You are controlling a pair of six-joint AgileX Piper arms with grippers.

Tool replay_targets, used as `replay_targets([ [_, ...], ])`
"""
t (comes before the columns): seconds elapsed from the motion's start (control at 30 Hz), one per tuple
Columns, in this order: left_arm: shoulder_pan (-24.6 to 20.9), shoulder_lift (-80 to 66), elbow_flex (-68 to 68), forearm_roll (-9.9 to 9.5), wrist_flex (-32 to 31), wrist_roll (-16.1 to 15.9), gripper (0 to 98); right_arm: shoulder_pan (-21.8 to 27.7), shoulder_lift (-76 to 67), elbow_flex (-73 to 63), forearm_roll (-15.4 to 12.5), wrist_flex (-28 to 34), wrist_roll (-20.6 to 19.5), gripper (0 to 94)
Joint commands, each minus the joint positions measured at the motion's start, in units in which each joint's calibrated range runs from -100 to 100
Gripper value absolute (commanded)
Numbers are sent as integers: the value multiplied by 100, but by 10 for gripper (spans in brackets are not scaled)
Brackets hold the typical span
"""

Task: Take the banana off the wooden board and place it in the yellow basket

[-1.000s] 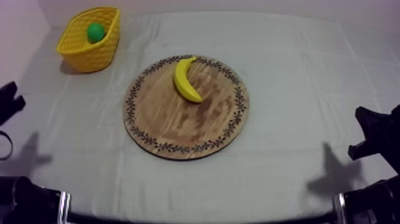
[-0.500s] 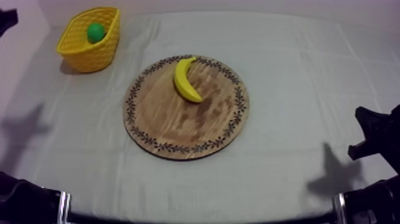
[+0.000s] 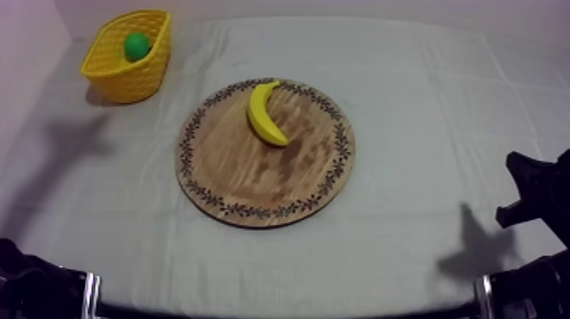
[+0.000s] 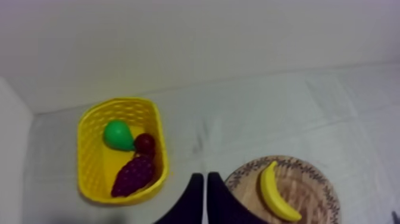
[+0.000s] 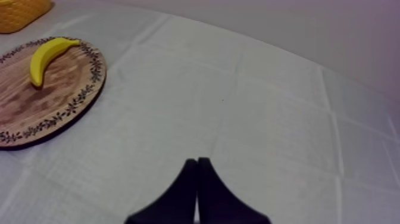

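Observation:
The yellow banana (image 3: 265,113) lies on the far part of the round wooden board (image 3: 254,182), mid-table. At the far left stands the yellow basket (image 3: 110,78). The left wrist view looks down from high up: my left gripper (image 4: 205,193) is shut on nothing, its tips over the cloth between the basket (image 4: 89,161) and the board (image 4: 309,190), where the banana (image 4: 277,192) rests. My right gripper (image 5: 196,179) is also shut and empty, over bare cloth well right of the board (image 5: 36,101) and banana (image 5: 47,56).
The basket holds a green pear (image 4: 118,134), a small red fruit (image 4: 144,143) and a dark bunch of grapes (image 4: 134,176). My right arm (image 3: 534,195) sits at the table's right edge. A wall rises behind the table.
My left gripper has risen from the left edge and passed out of the top view, and its shadow has slid toward the basket. The right arm, banana and board have not moved.

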Motion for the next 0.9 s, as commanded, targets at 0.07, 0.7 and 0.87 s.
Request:
replay_targets([
  [0.07, 208, 585, -489, -39, 109, 140, 0, 0, 0, -3, 0, -2, -1, 3],
  [0.7, 887, 2517, -1269, -61, 535, 1045, 0, 0, 0, -3, 0, -2, -1, 3],
  [0.87, 957, 2964, -1338, -30, 520, 1226, 0, 0, 0, -3, 0, -2, -1, 3],
])
